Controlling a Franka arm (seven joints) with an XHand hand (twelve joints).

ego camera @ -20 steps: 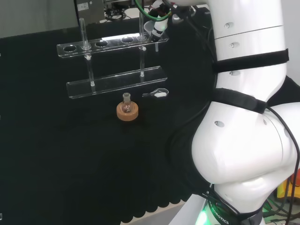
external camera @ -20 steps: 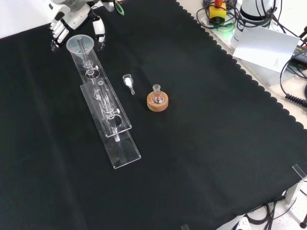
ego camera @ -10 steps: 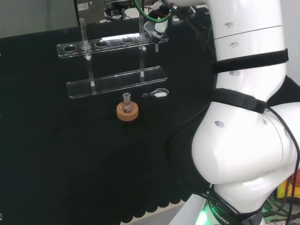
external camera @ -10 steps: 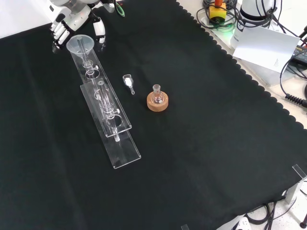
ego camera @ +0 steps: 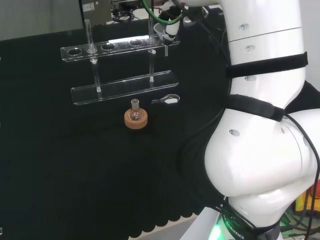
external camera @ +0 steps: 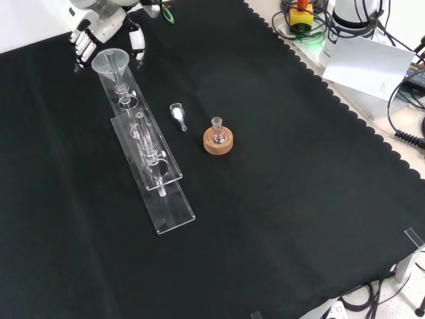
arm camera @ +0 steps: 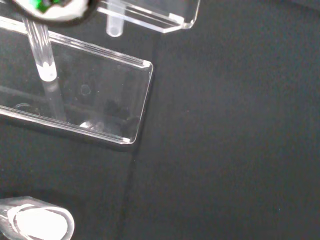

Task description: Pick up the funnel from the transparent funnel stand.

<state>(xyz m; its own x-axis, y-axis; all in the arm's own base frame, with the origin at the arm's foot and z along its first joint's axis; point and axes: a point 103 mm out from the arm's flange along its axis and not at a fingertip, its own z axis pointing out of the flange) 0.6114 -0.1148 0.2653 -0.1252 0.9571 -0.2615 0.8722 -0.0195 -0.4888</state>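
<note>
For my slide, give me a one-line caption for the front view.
Robot hand reaches around the funnel seated at the far end of the transparent funnel stand.

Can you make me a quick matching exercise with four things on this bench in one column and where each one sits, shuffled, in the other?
Things:
1. funnel
2. small flask
3. hand
4. small scoop

Places:
A. lying on the cloth between the stand and the cork ring
B. in the end hole of the transparent funnel stand
C. right behind the funnel at the top of the front view
D. upright on the cork ring

Pairs: 1-B, 2-D, 3-C, 4-A
</note>
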